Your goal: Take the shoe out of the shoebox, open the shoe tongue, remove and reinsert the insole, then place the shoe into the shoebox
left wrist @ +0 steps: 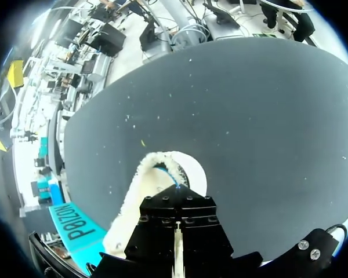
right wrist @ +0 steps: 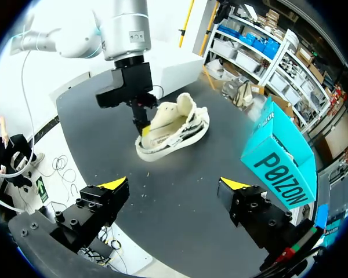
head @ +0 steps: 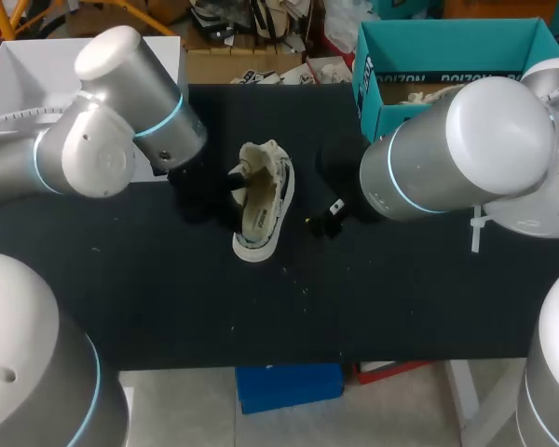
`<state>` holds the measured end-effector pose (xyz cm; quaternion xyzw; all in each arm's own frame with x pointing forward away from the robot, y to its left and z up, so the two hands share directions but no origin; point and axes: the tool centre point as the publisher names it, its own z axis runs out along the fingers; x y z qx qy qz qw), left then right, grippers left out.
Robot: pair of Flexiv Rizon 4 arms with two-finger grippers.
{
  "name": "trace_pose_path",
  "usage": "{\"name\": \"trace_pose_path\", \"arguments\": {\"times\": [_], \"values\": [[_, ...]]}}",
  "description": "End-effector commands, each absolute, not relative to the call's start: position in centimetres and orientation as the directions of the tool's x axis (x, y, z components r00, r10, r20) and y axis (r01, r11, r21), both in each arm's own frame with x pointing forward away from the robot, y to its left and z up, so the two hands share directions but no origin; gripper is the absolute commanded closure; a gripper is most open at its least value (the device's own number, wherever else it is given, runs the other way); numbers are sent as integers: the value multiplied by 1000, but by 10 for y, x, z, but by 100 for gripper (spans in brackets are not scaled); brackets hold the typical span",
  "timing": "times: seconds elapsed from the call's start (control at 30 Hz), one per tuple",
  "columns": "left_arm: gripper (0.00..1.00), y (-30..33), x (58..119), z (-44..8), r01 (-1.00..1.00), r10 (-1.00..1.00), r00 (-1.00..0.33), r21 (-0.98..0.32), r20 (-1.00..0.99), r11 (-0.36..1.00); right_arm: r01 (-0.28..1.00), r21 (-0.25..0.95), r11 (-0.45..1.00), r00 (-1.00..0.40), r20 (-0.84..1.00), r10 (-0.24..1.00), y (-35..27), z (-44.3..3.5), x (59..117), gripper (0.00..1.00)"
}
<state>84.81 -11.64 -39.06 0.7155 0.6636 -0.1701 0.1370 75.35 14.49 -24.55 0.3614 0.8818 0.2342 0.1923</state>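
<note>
Against the shoe (head: 261,214) sits the left end effector (right wrist: 142,128); its grip I cannot tell. Near the shoe, the right end effector (right wrist: 175,184) stands open

Robot lab or test workshop. Evidence: two silver-grey jointed robot arms with glowing blue rings, left arm (head: 112,130) and right arm (head: 466,154), over one matte black table (head: 373,298). Open teal cardboard shoebox (head: 419,79) at far right.

Print I can spot: big dark lettering on the teal shoebox (head: 447,79) side wall. Shoe (head: 261,209) has small dark marks on its side, too small to read.
</note>
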Motion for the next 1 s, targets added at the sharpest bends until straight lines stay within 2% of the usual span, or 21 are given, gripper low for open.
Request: {"name": "trace_pose_path", "arguments": {"times": [0.03,0.37,0.87,1.0], "values": [[100,-125,852,-392,995,909,69,-39,-411,-93,546,554,628,-665,-169,728,144,-246,753,0],[100,-113,842,-378,976,924,111,-135,-367,-171,546,554,628,-665,-169,728,144,-246,753,0],[100,-125,856,-377,992,921,88,-52,-380,-117,546,554,628,-665,-169,728,144,-246,753,0],[100,-131,857,-385,991,926,129,3,-355,-137,546,554,628,-665,-169,728,144,-246,753,0]]}}
